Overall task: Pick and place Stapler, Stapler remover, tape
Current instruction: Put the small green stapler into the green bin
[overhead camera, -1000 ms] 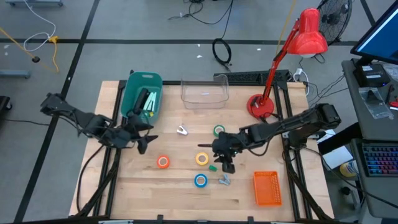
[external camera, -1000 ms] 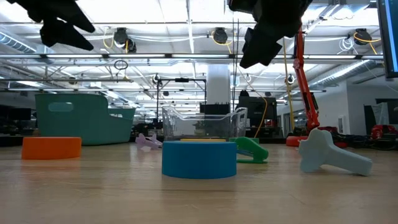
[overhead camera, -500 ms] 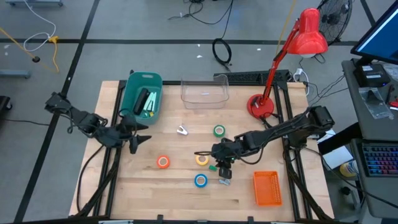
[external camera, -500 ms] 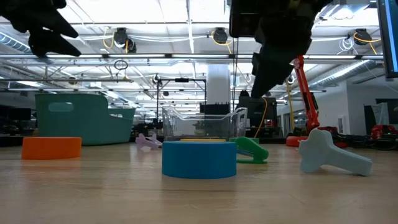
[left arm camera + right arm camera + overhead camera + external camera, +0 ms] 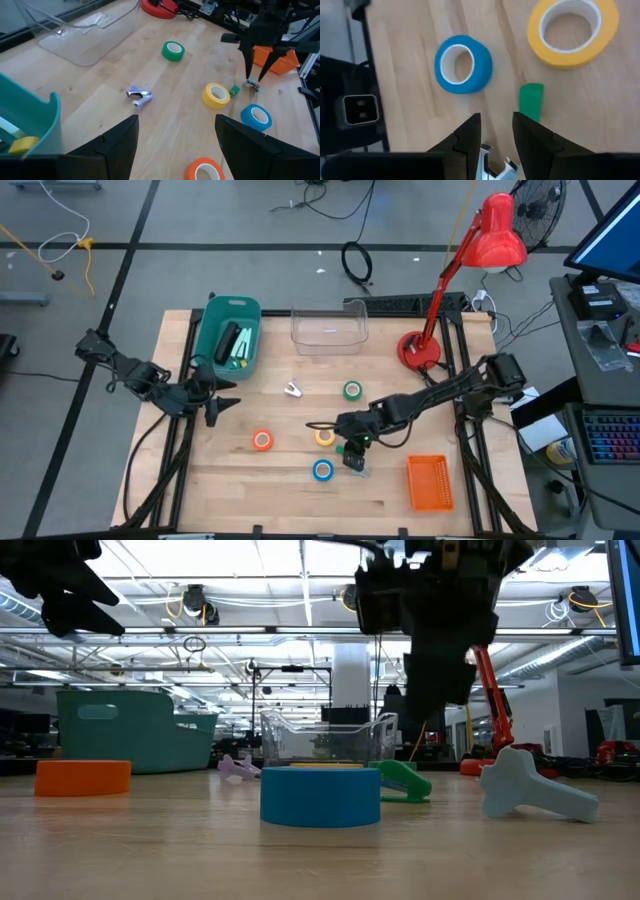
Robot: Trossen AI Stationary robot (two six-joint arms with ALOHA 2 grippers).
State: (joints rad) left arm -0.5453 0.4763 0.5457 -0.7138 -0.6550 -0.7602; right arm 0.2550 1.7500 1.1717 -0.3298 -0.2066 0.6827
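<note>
Right gripper: my right gripper (image 5: 352, 461) hangs low over the front middle of the table (image 5: 230, 480). In my right wrist view its fingers (image 5: 470, 137) stand a narrow gap apart with nothing held between them, so I read it as open and empty.
Under the right gripper: a small pale metal piece (image 5: 495, 169) shows at the fingertips. A small green block (image 5: 531, 101) lies just beside them.
Left gripper: my left gripper (image 5: 222, 393) waits over the table's left side, near the teal bin (image 5: 229, 332). Its fingers (image 5: 117, 142) are spread wide and hold nothing.
Tape: four rolls lie flat on the wood. The orange roll (image 5: 262, 440) is front left. The yellow roll (image 5: 325, 436) is just beside my right gripper. The blue roll (image 5: 322, 470) is nearest the front edge. The green roll (image 5: 352, 390) sits farther back, apart from the others.
Staple remover: the small lilac-and-metal claw (image 5: 292, 389) lies alone between the teal bin and the green roll.
Teal bin: I see a dark object (image 5: 229, 340) and some light items inside; I cannot tell what they are.
Other containers: a clear tray (image 5: 329, 329) sits at the back middle and an orange basket (image 5: 430, 482) at the front right.
Lamp: a red desk lamp (image 5: 420, 350) stands at the back right corner.
</note>
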